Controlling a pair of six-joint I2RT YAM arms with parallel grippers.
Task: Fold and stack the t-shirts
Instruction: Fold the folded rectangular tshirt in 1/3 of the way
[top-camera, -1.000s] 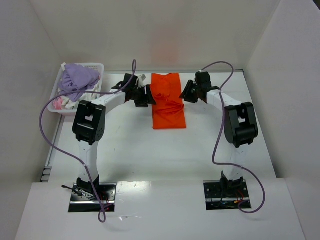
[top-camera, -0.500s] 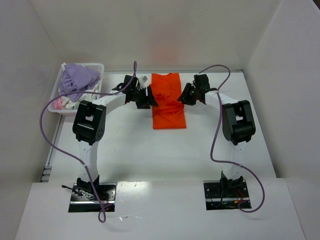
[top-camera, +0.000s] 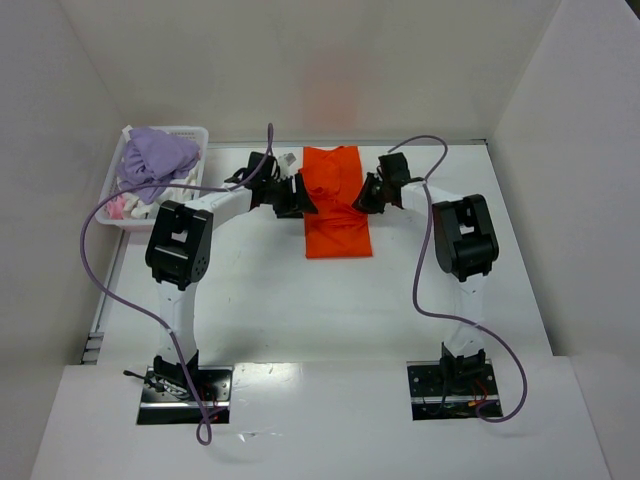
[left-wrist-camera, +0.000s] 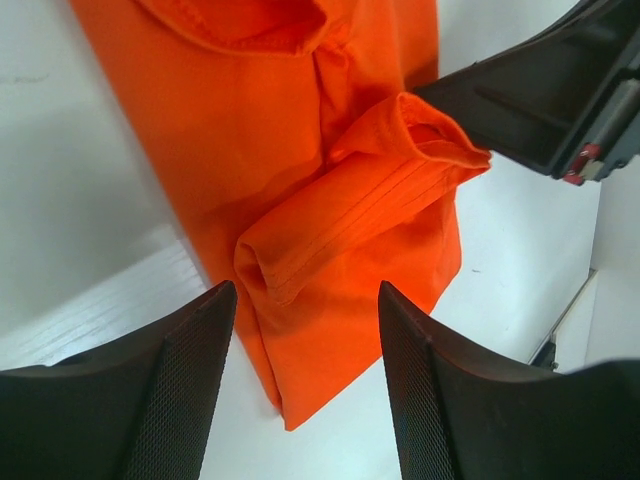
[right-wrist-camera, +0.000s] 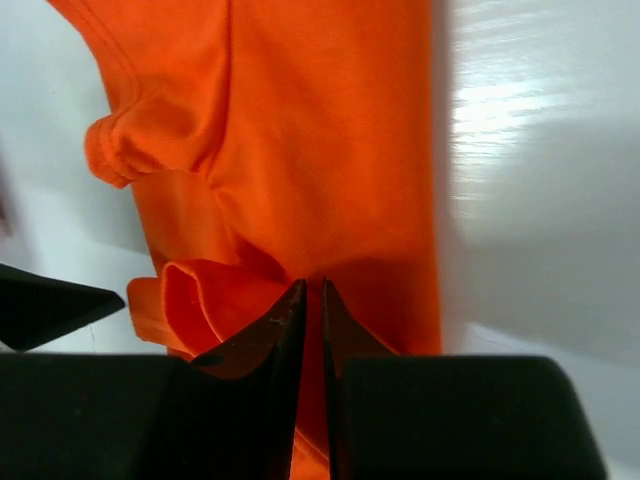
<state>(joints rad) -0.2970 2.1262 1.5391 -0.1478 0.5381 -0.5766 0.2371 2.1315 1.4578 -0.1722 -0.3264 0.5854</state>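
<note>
Basket (top-camera: 190, 132) sits in the table's far-left corner. My left claw (left-wrist-camera: 305, 295) hangs spread apart, just left of the orange shirt (top-camera: 335, 228) lying mid-table by the far edge. My right claw (right-wrist-camera: 310, 290) is pinched on its right side.

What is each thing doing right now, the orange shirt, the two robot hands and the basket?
orange t-shirt: lying on the table, folded into a narrow strip, rumpled in the middle.
left gripper: open, fingers either side of a bunched fold at the shirt's edge.
right gripper: closed to a thin slit, seemingly pinching the shirt's cloth.
white basket: at the table's far left, heaped with clothes.
purple cloth: crumpled on top of the basket's heap.
</note>
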